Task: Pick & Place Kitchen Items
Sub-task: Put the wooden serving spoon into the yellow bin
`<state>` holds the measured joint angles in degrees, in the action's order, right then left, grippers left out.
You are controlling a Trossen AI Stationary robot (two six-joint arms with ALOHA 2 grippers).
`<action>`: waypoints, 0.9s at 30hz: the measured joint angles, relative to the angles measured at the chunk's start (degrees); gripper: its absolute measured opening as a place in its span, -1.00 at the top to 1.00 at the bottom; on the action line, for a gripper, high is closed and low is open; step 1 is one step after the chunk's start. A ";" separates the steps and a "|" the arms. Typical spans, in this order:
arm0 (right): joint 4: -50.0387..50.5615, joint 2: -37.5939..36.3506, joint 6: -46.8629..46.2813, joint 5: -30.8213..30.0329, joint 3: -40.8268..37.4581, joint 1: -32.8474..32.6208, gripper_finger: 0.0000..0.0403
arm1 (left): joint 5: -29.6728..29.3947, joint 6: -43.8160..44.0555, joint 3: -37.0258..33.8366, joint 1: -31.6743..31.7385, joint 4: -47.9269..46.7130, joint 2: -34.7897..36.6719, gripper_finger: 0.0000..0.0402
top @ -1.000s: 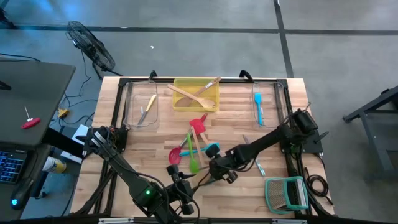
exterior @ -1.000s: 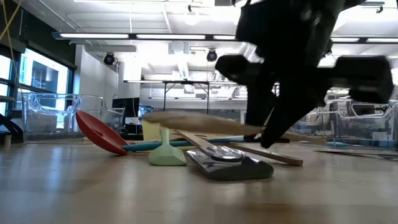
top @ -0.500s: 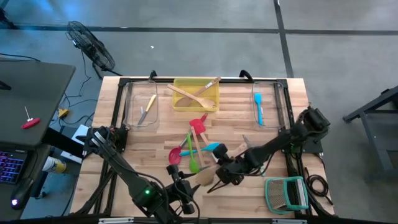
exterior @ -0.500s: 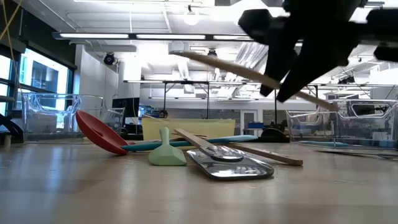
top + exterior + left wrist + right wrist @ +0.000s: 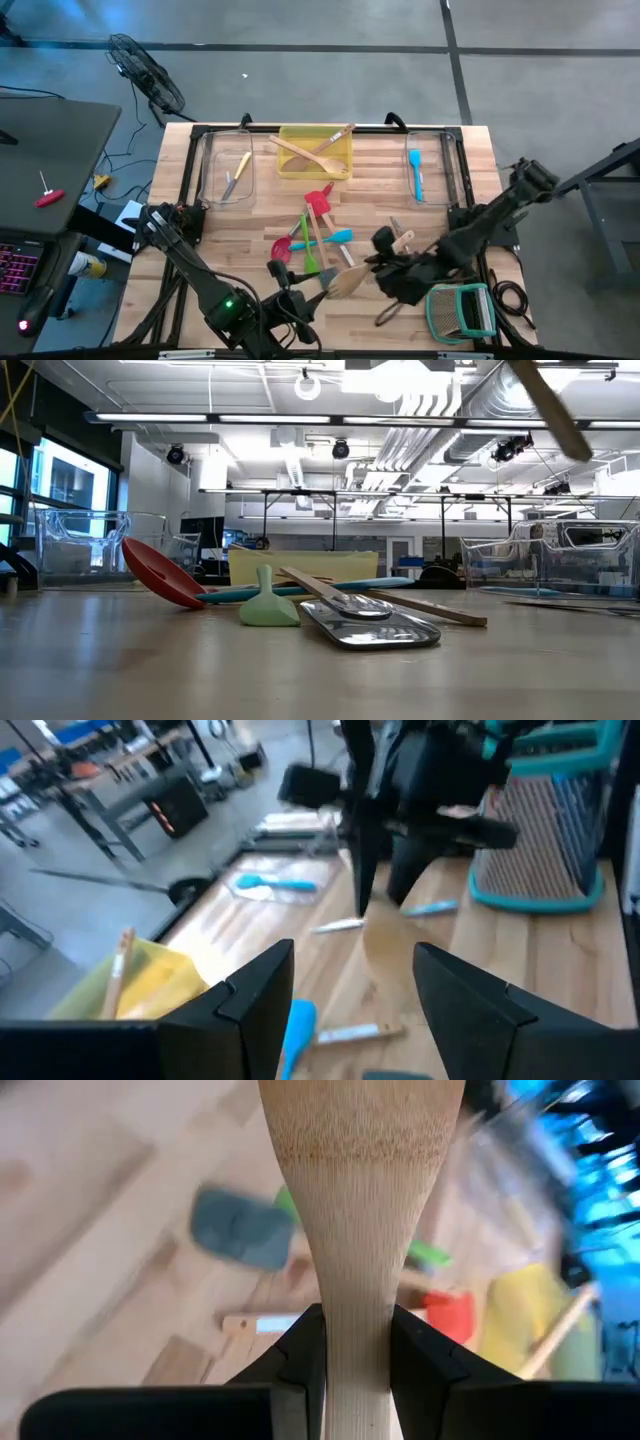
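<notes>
- The flat, pale wooden spatula (image 5: 358, 1200) is pinched at its narrow neck between the right gripper (image 5: 355, 1342) fingers, its broad blade pointing away from the wrist; a grip at the neck likely keeps the blade from swinging during the carry
- In the high view this spatula (image 5: 347, 282) sits in the air above the table's near middle, just beside the remaining pile, so it looks lifted and not yet delivered
- The pile (image 5: 312, 235) of red, green, blue and wooden utensils lies crossed near the table's centre, awaiting later picks
- The yellow rectangular tray (image 5: 288, 165) at the far edge already holds wooden spoons, so it seems the likely place for wooden pieces
- The left gripper (image 5: 345, 990) waits at the near edge with fingers spread and nothing between them, close to the carried spatula's blade
</notes>
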<state>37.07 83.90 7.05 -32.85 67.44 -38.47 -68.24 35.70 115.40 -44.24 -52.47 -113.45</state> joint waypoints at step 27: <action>-39.70 -15.52 26.79 13.70 0.02 -8.24 0.64 | 25.07 -40.18 1.19 16.64 22.37 2.94 0.01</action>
<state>-2.62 68.38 33.85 -19.15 67.46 -46.71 -43.17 -4.48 116.59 -27.60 -30.10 -110.50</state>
